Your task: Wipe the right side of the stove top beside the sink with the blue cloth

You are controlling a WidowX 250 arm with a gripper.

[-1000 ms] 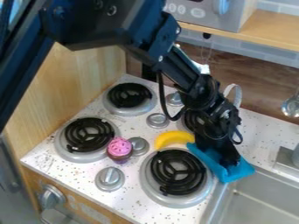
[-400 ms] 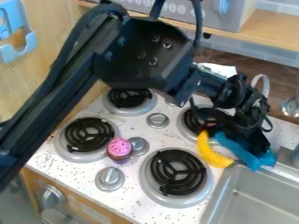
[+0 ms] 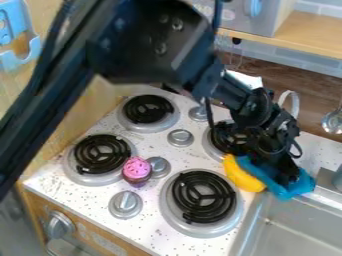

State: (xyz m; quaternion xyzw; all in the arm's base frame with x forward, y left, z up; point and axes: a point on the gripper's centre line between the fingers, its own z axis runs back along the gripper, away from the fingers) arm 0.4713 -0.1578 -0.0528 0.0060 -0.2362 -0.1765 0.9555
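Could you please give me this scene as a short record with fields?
Gripper: at the blue cloth; hold on it unclear
Gripper place: right part of the view
Blue cloth: bunched by the sink's edge
Banana: against the cloth, beside a burner
Cupcake: pink-topped, between a burner and a knob
Sink: metal, lower right
Burners: four, black coils

Speckled white stovetop [image 3: 157,222], middle of the frame: carried four black coil burners [image 3: 204,196], four grey knobs [image 3: 125,204], one pink-topped cupcake [image 3: 137,169] left of centre, one yellow banana [image 3: 242,176] right of centre.
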